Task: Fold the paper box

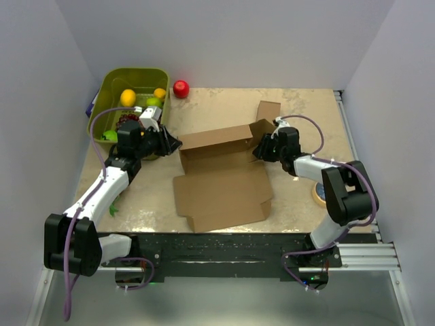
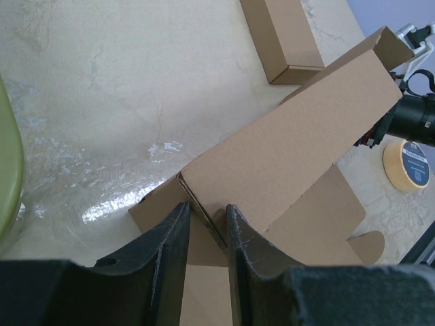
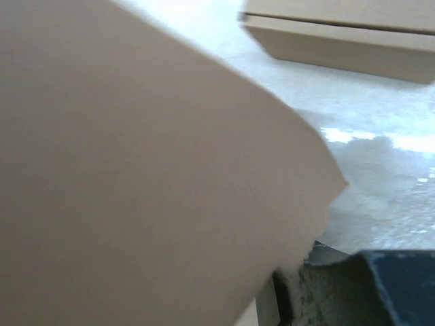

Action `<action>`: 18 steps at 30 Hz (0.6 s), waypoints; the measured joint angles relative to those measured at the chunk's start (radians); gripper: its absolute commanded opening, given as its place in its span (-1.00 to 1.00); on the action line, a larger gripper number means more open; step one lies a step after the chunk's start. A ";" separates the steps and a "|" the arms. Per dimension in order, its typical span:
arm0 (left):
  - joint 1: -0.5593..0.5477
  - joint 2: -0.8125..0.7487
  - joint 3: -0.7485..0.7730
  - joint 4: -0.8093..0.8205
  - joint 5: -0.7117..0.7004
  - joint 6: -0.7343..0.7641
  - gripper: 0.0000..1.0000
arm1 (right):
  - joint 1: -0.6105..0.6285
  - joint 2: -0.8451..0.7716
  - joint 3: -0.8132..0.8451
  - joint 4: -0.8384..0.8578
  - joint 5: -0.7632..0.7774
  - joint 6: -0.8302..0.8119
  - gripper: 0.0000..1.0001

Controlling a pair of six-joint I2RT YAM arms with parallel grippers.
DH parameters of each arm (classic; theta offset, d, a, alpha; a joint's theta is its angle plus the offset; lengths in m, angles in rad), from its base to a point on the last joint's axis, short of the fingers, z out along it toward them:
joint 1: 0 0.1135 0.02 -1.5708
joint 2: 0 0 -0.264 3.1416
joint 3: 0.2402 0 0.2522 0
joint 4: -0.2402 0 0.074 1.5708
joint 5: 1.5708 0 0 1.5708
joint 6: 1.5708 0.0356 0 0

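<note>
The paper box (image 1: 221, 183) lies mid-table as brown corrugated cardboard, its base flat and its back wall (image 2: 285, 136) standing up. My left gripper (image 1: 173, 144) is at the wall's left end. In the left wrist view its fingers (image 2: 206, 207) straddle the corner crease where the wall meets the small side flap, closed in on that corner. My right gripper (image 1: 260, 146) is at the wall's right end flap. In the right wrist view a cardboard flap (image 3: 136, 170) fills most of the picture and hides the jaws, with one finger (image 3: 333, 288) showing just under the flap's edge.
A smaller brown cardboard box (image 1: 267, 111) lies behind the right gripper. A green bin (image 1: 136, 69) of fruit stands at the back left, with a red apple (image 1: 181, 88) beside it. A tape roll (image 1: 319, 195) sits near the right arm's forearm.
</note>
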 measured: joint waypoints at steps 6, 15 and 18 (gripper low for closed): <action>0.000 0.000 0.000 0.000 0.000 0.000 -0.37 | 0.086 -0.093 -0.002 -0.011 0.039 0.000 -0.24; 0.000 0.000 0.000 0.000 0.000 0.000 -0.37 | 0.143 -0.057 -0.003 -0.008 0.070 0.009 -0.30; 0.000 0.000 0.000 0.000 0.001 0.001 -0.37 | 0.157 -0.041 -0.006 -0.002 0.085 0.021 -0.26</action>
